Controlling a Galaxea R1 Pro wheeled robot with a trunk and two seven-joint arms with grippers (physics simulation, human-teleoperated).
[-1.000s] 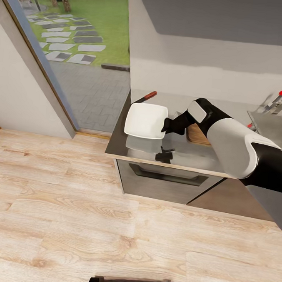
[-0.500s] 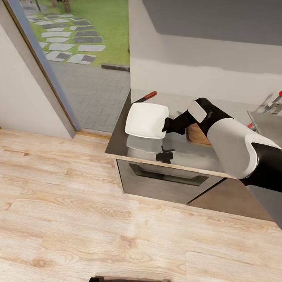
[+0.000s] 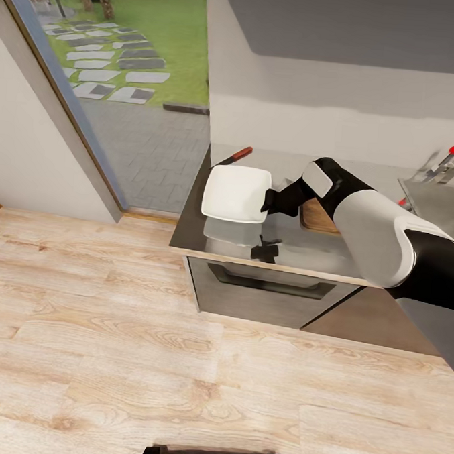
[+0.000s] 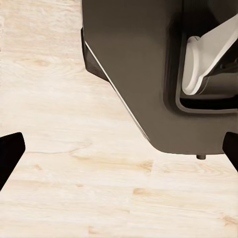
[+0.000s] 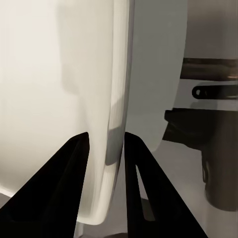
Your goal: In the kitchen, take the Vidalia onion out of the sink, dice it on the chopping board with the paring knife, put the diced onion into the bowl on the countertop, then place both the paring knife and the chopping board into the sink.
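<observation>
Bowl (image 3: 234, 193) nudged slightly rightward, white, square, rim pinched by right tool (image 3: 266, 207).

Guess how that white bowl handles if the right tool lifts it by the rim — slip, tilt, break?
The bowl looks rigid and glossy, so the thin fingers straddling its rim may slip. A hold on one edge of a wide square dish will probably let the far side sag. It looks like ceramic, so a drop onto the countertop could chip it.

A glass door (image 3: 74, 90) opens onto lawn (image 3: 152, 21) and paving; pale wood floor (image 3: 112, 354) lies indoors.
</observation>
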